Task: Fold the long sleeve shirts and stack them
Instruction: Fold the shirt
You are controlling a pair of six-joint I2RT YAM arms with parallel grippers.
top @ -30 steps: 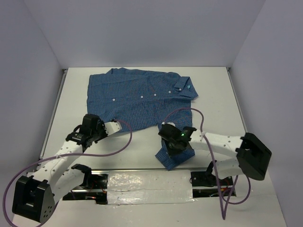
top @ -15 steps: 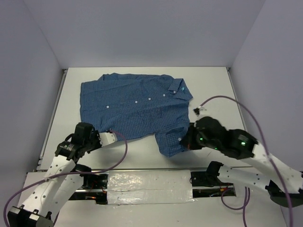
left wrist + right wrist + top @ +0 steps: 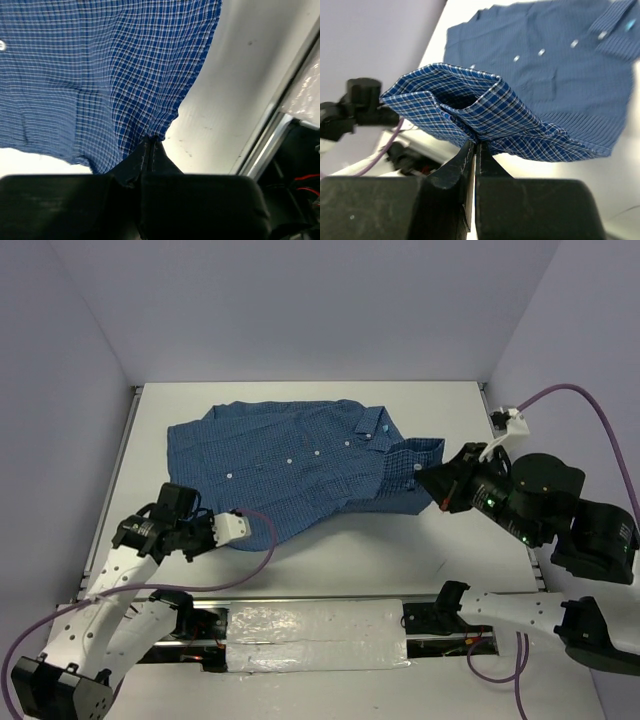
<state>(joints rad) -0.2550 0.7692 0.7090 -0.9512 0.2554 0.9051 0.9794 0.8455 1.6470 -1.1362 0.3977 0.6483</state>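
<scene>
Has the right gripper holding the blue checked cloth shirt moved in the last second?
Yes. The right gripper, shut on the blue checked cloth shirt, swung right, away from the white table's near edge.

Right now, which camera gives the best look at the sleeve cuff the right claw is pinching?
The right wrist view: the cuff sits close up, gaping open above the shut right claw. The top view shows it small, beside the collar. The left wrist view shows only another edge of the shirt.
</scene>
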